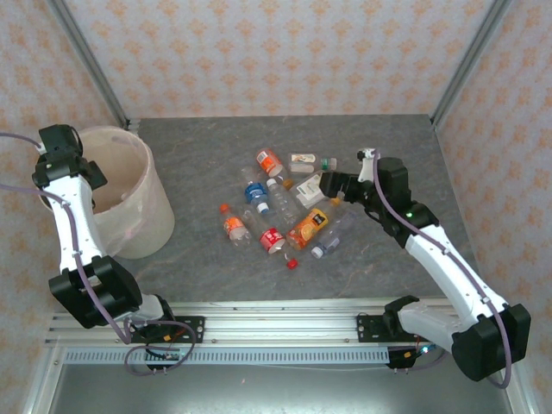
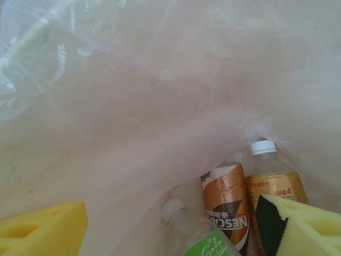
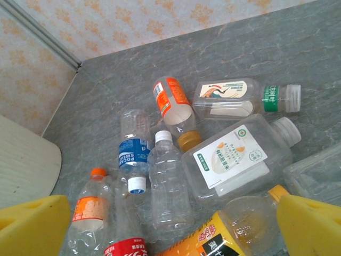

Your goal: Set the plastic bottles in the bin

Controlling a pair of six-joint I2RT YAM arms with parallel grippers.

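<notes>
Plastic bottles (image 1: pixel 276 207) lay in a loose pile at the middle of the desk (image 1: pixel 405 138), about a dozen of them, several touching or overlapping. The bin (image 1: pixel 142 216) stood at the left side of the desk, well apart from the pile. Three bottles lay at its bottom: a brown-labelled bottle (image 2: pixel 226 205), a white-capped bottle (image 2: pixel 272 181) touching it, and a green-labelled bottle (image 2: pixel 200 237) just beside.

The left tool (image 2: pixel 171 229) hung over the bin's open mouth, pads spread apart, grasping nothing. The right tool (image 3: pixel 170 229) hovered over the pile, pads spread wide, grasping nothing. A yellow-labelled bottle (image 3: pixel 213 240) lay below and between its pads.

As I judged it, the step called for the following:
1. The left tool needed to rise straight up, so that neither pad caught the thin bin wall.
2. The right tool needed to descend on one bottle only. The yellow-labelled bottle appeared the best candidate.
3. The pads needed to close across the body, not the cap, because smooth round plastic was likely to roll or slip.
4. Neighbouring bottles lay close, so pinching two at once was the main risk.
</notes>
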